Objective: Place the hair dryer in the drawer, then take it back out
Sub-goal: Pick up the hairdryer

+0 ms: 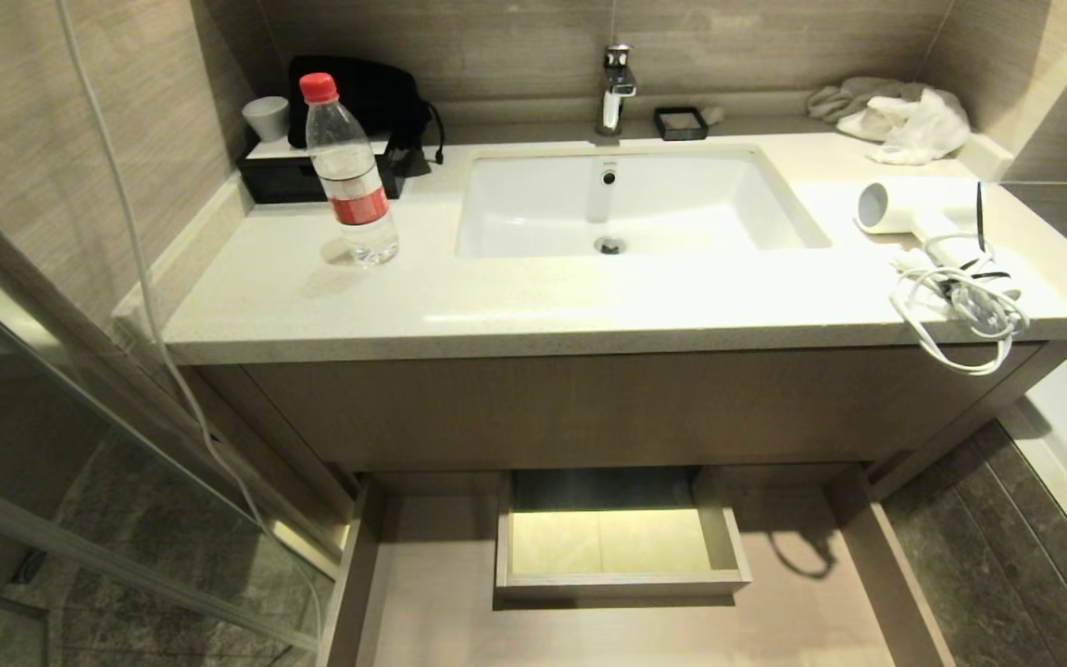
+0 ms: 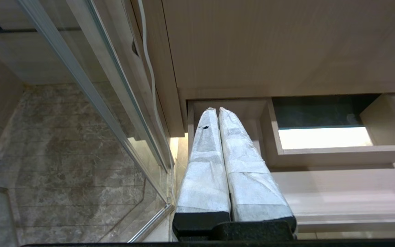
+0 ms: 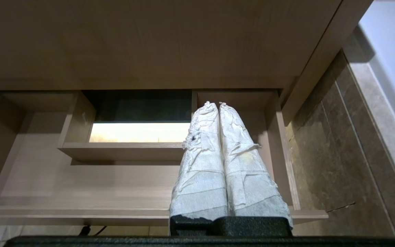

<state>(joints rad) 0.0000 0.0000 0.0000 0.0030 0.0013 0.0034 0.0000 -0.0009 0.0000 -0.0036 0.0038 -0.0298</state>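
**Hair dryer waits on the counter, drawer stands open**

The drawer point(image 1: 441, 593) is pulled out below the sink point(image 1: 631, 199). The hair dryer point(image 1: 913, 215) lies right of the sink, cord bundled. Both left gripper point(image 2: 217, 110) and right gripper point(image 3: 218, 104) are closed, empty. Open the right one first, then take the handle, not the cord.

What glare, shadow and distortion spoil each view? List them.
Head view: wide-angle bowing curves the pale stone countertop; glare whitens the white sink basin; the coiled cord of the small white hair dryer throws a loop shadow into the open light-wood drawer. Left wrist view: the drawer's boxed cut-out blows out white. Right wrist view: the same bright patch, dark recess above.
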